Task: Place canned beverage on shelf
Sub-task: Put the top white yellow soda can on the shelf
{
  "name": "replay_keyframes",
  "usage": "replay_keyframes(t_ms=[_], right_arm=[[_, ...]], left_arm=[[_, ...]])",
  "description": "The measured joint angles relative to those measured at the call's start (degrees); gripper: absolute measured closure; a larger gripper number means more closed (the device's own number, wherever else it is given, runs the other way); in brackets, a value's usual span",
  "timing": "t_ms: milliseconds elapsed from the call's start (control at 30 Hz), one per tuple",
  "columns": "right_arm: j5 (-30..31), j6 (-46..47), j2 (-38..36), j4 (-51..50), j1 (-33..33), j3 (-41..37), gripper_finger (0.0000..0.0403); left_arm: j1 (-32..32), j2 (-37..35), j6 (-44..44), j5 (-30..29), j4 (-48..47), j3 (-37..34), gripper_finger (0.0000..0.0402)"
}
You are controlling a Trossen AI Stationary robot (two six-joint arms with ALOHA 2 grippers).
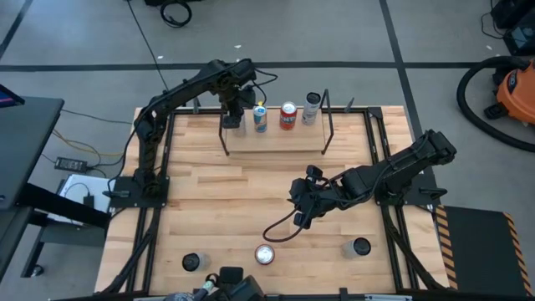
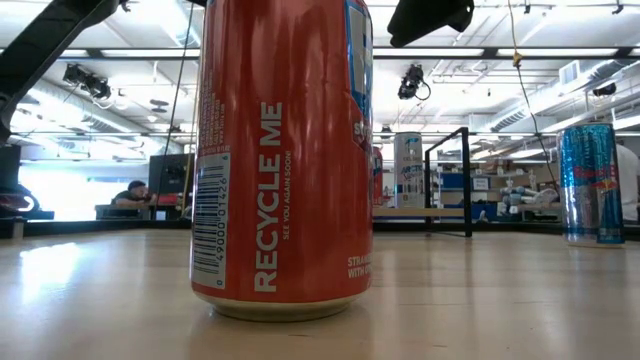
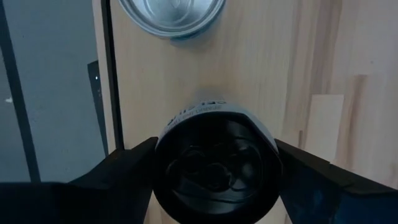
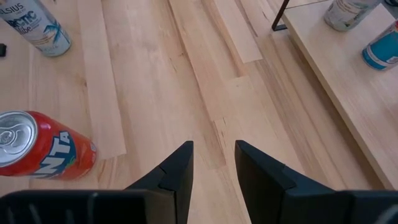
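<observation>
The shelf [image 1: 276, 138], a light-wood board between black rod uprights, stands at the table's far edge. A blue-and-white can [image 1: 260, 117], a red can [image 1: 287, 115] and a pale can [image 1: 312, 107] stand upright on it. At its left end a pale can with a black top [image 3: 214, 165] stands upright on the board [image 3: 261, 74]. My left gripper [image 1: 237, 113] points down over it, open, with one finger close on either side. My right gripper [image 4: 214, 162] hangs open over the table's middle [image 1: 303, 209], holding nothing. My left gripper comes at the black-topped can from above, and its fingers [image 3: 134, 165] flank the can's sides just below the rim. The can's own top hides the place where they would meet it. Whether they touch it, I cannot tell.
Near the front edge stand a red Fanta can [image 1: 264, 254], a dark-topped can [image 1: 194, 262] and another can [image 1: 359, 247]. The Fanta can [image 2: 285, 160] fills the low view, with a blue can [image 2: 590, 185] at the right. Bare wood lies between the shelf and these cans.
</observation>
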Motion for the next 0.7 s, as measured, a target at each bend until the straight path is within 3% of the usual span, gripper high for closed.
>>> replay_keyframes(t_ms=[700], right_arm=[[-0.24, 0.0, 0.0, -0.07, 0.0, 0.0, 0.0276]], left_arm=[[-1.27, -0.79, 0.21, -2.82, 0.09, 0.0, 0.0104]])
